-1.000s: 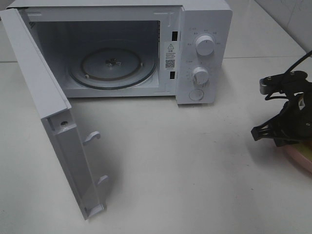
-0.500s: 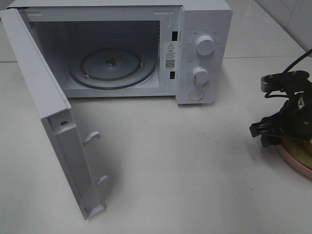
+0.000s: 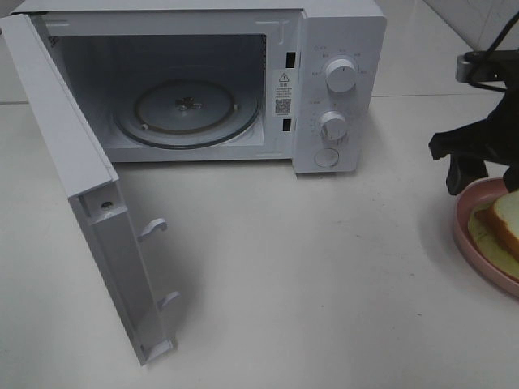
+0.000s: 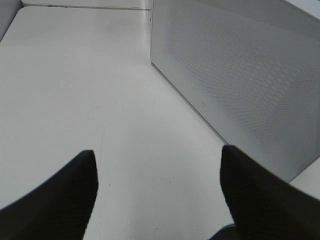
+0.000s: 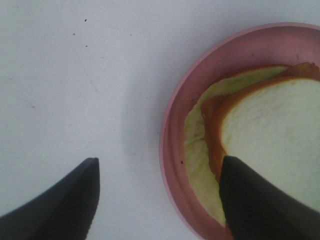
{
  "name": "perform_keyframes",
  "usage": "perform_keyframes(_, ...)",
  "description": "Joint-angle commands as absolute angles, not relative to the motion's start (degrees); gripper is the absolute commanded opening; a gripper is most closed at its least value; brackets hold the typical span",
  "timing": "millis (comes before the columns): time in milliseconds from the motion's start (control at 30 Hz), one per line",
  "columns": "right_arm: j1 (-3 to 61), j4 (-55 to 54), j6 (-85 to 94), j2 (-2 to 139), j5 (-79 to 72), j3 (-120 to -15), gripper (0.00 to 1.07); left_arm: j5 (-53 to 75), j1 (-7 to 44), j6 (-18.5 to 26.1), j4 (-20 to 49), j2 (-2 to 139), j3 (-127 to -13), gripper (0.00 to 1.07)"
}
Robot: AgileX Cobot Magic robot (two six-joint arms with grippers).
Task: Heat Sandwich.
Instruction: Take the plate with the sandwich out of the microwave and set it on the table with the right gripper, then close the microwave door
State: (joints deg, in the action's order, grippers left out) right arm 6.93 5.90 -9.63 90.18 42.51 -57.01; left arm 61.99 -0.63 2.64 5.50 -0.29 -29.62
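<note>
The sandwich (image 3: 504, 220) (image 5: 265, 130), white bread with tan crust over pale green lettuce, lies on a round pink plate (image 3: 464, 212) (image 5: 172, 130) at the table's right edge. My right gripper (image 3: 468, 172) (image 5: 160, 170) hangs open just above the plate's near-left rim, holding nothing. In the right wrist view one finger overlaps the sandwich and the other stands over bare table. The left gripper (image 4: 157, 160) is open and empty beside the microwave's open door. It does not show in the high view.
The white microwave (image 3: 339, 49) stands at the back with its door (image 3: 77, 162) swung wide open toward the front left. Its glass turntable (image 3: 188, 109) is bare. White tabletop (image 3: 308, 275) stretches between the microwave and the plate.
The right gripper opened, rose and pulled back toward the far right. The plate and sandwich it covered now show beneath it. The left arm stayed put.
</note>
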Motion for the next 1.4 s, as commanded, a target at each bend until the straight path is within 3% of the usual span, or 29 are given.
perform_keyframes(33, 6.9, 4.6, -6.1, 89.7, 51.6, -62.1, 0.68, 61.2, -0.4, 2.7, 5.7, -0.6, -29.6, 0.66)
perform_keyframes(400, 6.9, -1.6, 1.4, 86.9, 71.3, -68.9, 0.67, 61.2, -0.4, 2.7, 5.7, -0.6, -29.6, 0.66)
perform_keyframes(1167, 6.9, -5.6, 0.0, 27.5, 71.0, -42.3, 0.67, 61.2, -0.4, 2.7, 5.7, -0.6, -29.6, 0.66)
perform_keyframes(1400, 6.9, -5.2, 0.3, 16.4, 70.6, -38.0, 0.67, 61.2, -0.4, 2.7, 5.7, -0.6, -29.6, 0.66)
